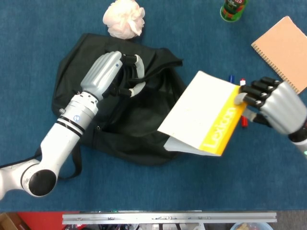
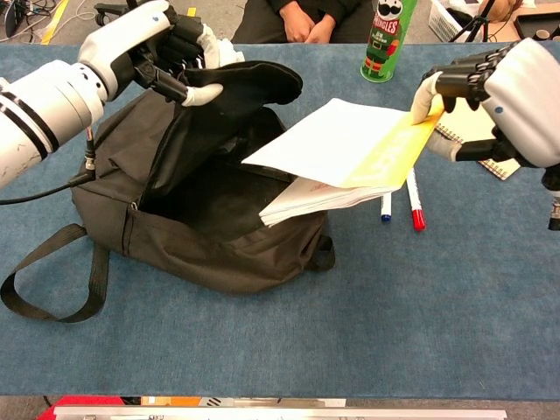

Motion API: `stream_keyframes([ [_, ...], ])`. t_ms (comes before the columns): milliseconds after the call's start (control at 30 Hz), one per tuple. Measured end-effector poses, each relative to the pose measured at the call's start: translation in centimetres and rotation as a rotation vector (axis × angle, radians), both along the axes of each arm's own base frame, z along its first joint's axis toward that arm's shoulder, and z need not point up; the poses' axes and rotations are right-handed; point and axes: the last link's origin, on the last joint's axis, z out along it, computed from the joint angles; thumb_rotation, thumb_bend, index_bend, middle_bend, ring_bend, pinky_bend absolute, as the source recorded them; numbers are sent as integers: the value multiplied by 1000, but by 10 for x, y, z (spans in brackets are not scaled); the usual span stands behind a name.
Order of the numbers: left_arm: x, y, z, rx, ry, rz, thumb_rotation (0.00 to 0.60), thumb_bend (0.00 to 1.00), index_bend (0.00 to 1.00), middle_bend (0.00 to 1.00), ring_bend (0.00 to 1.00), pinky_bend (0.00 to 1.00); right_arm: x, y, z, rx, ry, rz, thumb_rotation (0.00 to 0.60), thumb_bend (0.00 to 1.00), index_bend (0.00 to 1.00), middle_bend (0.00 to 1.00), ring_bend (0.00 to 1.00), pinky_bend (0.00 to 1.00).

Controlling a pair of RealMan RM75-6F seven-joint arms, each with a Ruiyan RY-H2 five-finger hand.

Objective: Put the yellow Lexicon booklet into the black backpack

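Observation:
The black backpack (image 1: 91, 76) (image 2: 201, 236) lies on the blue table at left centre with its mouth open. My left hand (image 1: 112, 74) (image 2: 175, 52) grips the backpack's top flap and holds it raised. The yellow Lexicon booklet (image 1: 204, 112) (image 2: 337, 157) hangs tilted in the air, its lower left corner over the backpack's right rim. My right hand (image 1: 271, 103) (image 2: 490, 92) pinches the booklet by its yellow spine edge. The booklet's loose pages sag beneath its white cover.
A pink-white pouf (image 1: 123, 18) lies behind the backpack. A green Pringles can (image 2: 385, 39) stands at the back. A tan spiral notebook (image 1: 283, 48) lies at the right. A blue pen (image 2: 386, 206) and a red pen (image 2: 415, 210) lie partly under the booklet. A backpack strap (image 2: 52, 280) loops at front left.

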Motion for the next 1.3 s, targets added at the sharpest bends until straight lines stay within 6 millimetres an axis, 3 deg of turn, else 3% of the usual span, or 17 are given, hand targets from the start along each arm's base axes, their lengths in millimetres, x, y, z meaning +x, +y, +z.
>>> stream_keyframes([
  [700, -9, 3, 21, 11, 3, 29, 600, 329, 622, 656, 652, 759, 36, -42, -67, 50, 48, 111, 600, 366, 938, 767, 635, 735],
  [1300, -10, 7, 31, 26, 22, 35, 600, 329, 618, 653, 652, 759, 77, -77, -99, 8, 195, 169, 600, 367, 942, 768, 635, 735],
])
